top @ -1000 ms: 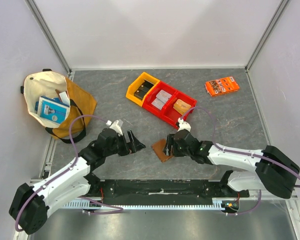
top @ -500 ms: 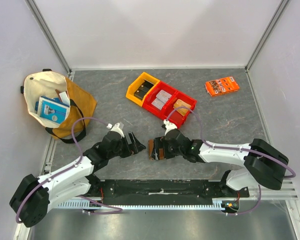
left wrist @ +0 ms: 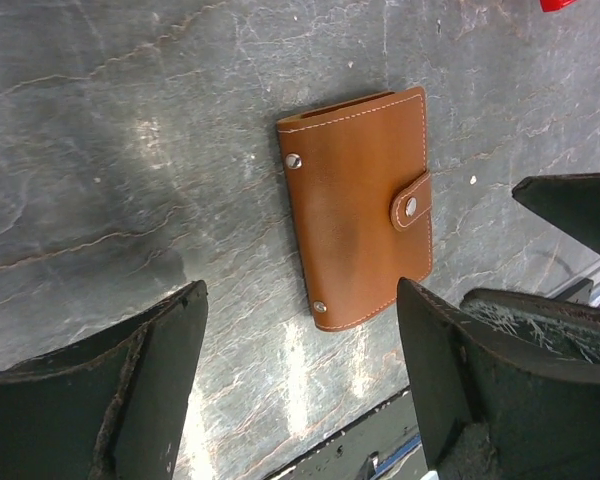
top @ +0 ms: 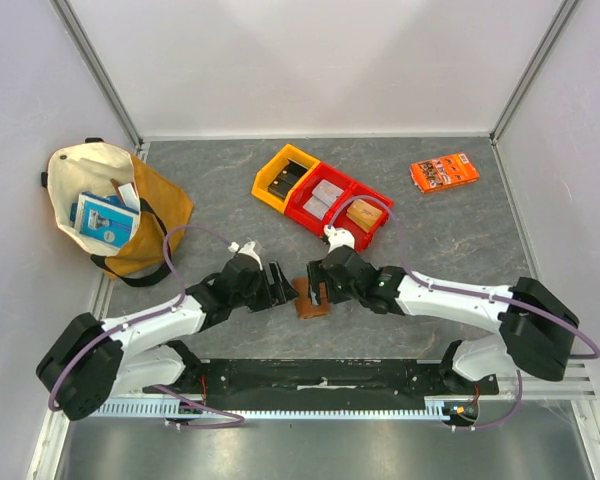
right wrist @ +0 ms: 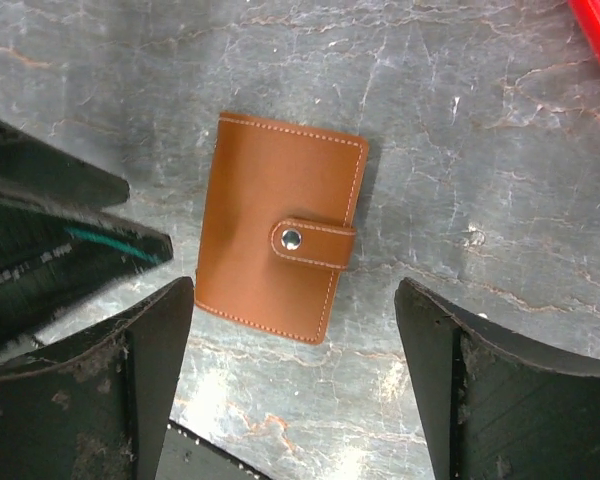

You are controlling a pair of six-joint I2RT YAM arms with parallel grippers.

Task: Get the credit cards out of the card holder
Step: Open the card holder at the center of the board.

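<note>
At the far left of the grey stone-patterned table (top: 220, 170), a cream and mustard tote bag (top: 155, 205) lies open near the left wall, with a blue-and-white packet (top: 104, 220) inside it. The left arm reaches from its base in the near-left corner toward the middle of the table. The left gripper (top: 279, 284) hangs low over the surface with its jaws spread wide and nothing between them. In the left wrist view, the card holder lies just beyond its two dark fingers (left wrist: 110, 400).

Just to the right, the card holder (top: 309, 303) lies flat on the table between the two grippers, near the front edge and at the centre. It is brown leather with pale stitching. It is folded shut, and its little tab is fastened over the edge by a metal snap. Neither gripper touches it.

The right gripper (top: 318, 284) hovers over the card holder's far side, facing the left gripper. Its jaws also stand wide apart and hold nothing, and the right wrist view shows the holder clear of both fingers.

Beyond it, a yellow bin (top: 276, 168) holding dark items adjoins a red bin (top: 378, 222) with grey-white flat pieces and a tan block. An orange printed packet (top: 444, 171) lies well apart near the far-right corner.
</note>
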